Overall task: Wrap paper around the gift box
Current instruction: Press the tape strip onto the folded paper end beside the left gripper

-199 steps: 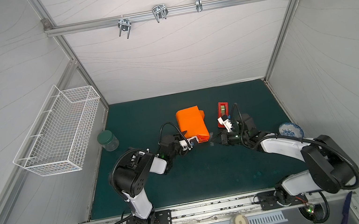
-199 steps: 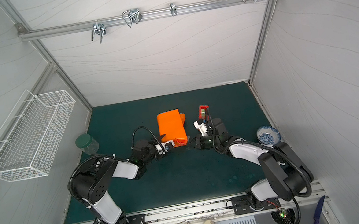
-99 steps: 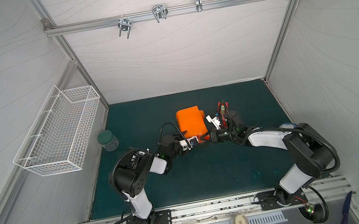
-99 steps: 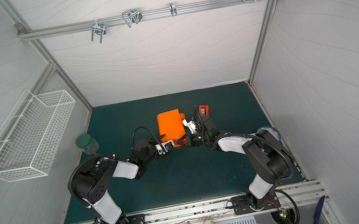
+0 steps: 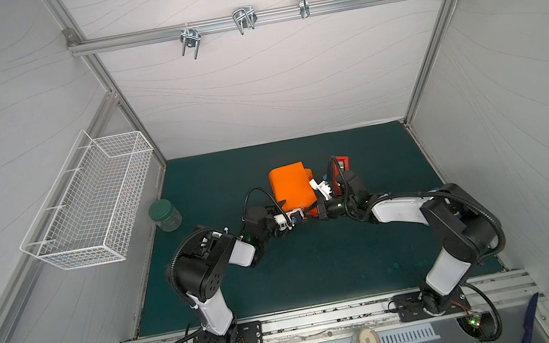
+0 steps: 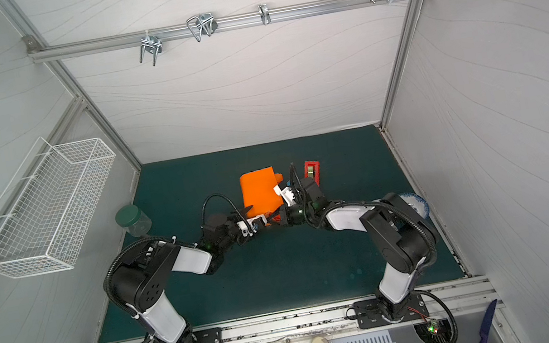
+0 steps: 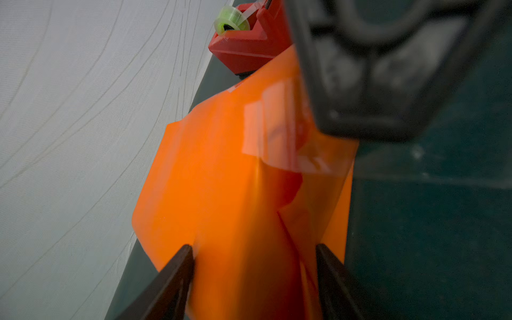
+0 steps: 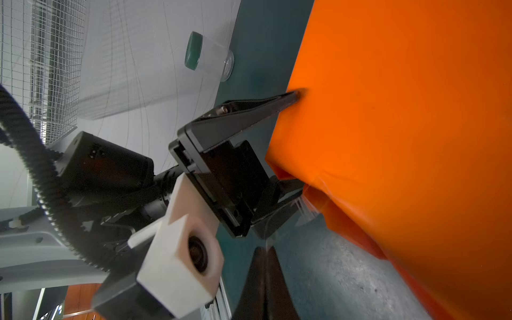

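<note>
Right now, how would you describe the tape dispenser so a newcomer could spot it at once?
Find the dark green mat. Near its middle lies the folded bright orange paper, and just right of it in both top views sits the tape dispenser. It is the only red thing there, narrower than that orange bundle, holding a pale green roll.

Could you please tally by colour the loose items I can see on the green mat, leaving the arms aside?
Orange: 1, the paper.
Red: 1, the tape dispenser.
Green-lidded: 1, the jar.
Blue-and-white: 1, the dish.
Total: 4.
</note>
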{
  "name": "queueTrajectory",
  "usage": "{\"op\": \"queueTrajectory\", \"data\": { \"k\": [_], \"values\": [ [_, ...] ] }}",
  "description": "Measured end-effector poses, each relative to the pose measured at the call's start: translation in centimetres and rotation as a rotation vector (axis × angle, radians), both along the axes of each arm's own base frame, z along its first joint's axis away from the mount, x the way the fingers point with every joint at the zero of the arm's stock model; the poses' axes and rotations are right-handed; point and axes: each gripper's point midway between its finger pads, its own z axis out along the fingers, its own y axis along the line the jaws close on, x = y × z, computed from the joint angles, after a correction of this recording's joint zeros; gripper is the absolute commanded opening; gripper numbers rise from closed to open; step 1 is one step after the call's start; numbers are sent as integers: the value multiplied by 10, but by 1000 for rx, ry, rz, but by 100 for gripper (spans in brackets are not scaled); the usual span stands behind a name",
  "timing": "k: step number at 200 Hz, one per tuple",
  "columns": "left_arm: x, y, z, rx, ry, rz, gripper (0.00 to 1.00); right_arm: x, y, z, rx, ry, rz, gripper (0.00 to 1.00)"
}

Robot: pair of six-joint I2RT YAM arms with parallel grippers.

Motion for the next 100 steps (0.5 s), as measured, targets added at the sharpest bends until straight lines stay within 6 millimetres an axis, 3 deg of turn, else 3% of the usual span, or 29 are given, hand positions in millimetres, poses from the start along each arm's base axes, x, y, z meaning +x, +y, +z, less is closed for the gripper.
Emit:
{"op": "queueTrajectory", "data": {
  "k": [100],
  "values": [
    [0, 0, 0, 0, -1, 0, 70, 4, 3, -21, -41, 12, -6, 0]
  ]
}}
